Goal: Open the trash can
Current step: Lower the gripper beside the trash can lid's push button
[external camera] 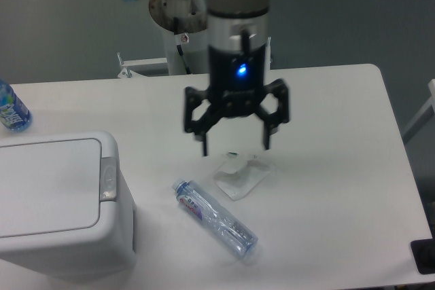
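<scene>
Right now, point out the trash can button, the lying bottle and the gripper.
trash can button (108, 178), fixed camera, grey pad centre
lying bottle (216, 217), fixed camera, mid-body
gripper (236, 149), fixed camera, midway between fingers
</scene>
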`<move>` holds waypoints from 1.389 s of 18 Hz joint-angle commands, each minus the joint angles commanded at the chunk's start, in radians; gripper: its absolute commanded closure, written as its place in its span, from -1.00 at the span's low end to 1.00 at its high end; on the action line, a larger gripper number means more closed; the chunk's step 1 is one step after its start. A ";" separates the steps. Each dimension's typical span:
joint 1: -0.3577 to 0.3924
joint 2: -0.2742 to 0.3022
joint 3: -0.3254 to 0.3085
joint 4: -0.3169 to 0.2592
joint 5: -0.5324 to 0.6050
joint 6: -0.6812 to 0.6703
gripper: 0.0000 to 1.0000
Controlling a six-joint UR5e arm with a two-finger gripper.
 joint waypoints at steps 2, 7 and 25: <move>-0.017 -0.002 -0.003 -0.002 -0.002 -0.017 -1.00; -0.044 -0.002 -0.025 -0.002 -0.002 -0.043 -1.00; -0.092 -0.034 -0.040 0.011 -0.095 -0.135 -1.00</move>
